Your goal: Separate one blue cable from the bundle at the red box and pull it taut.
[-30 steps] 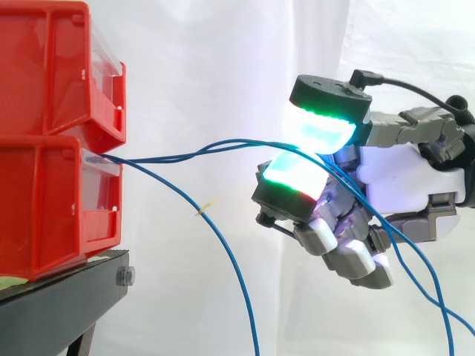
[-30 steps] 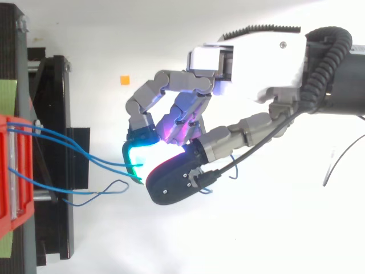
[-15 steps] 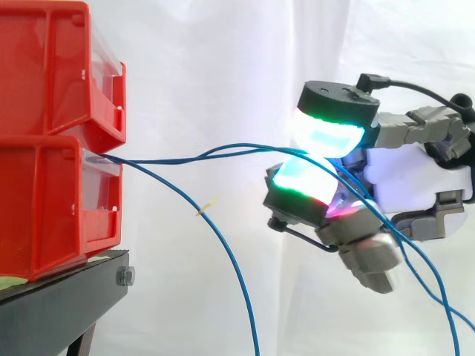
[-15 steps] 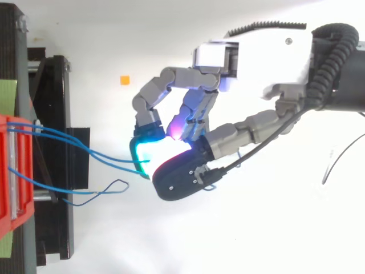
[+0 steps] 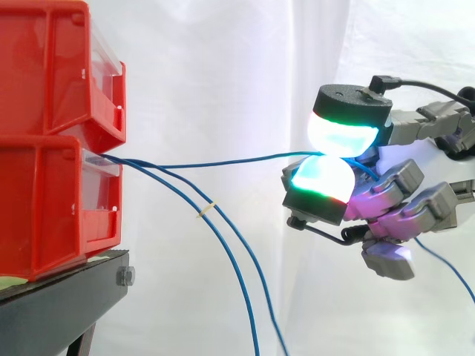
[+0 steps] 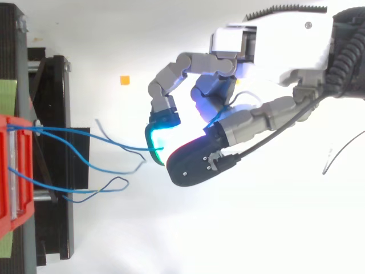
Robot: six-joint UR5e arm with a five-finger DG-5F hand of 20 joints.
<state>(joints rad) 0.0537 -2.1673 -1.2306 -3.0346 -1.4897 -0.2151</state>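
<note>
Several blue cables come out of the lower red box (image 5: 52, 204) at its front lip. One blue cable (image 5: 223, 161) runs nearly level from the box to my hand (image 5: 386, 200), pinched between two glowing green-white fingertips (image 5: 343, 133). In the top view the same cable (image 6: 102, 142) reaches from the box (image 6: 14, 171) to the hand (image 6: 239, 123). Two other blue cables (image 5: 223, 237) hang down from the box in loose arcs, one with a small yellow tag (image 5: 205, 210). The hand is to the right of the box, clear of it.
Two red boxes are stacked, the upper one (image 5: 59, 70) on the lower, on a black stand (image 5: 67, 300) at the left. A white curtain is behind. A loose cable loop (image 6: 108, 187) lies by the stand. A small orange marker (image 6: 124, 80) sits on the white floor.
The hand has drawn back to the right, away from the box. The pinched cable has straightened to nearly level, and a second cable has slipped free and now hangs down.
</note>
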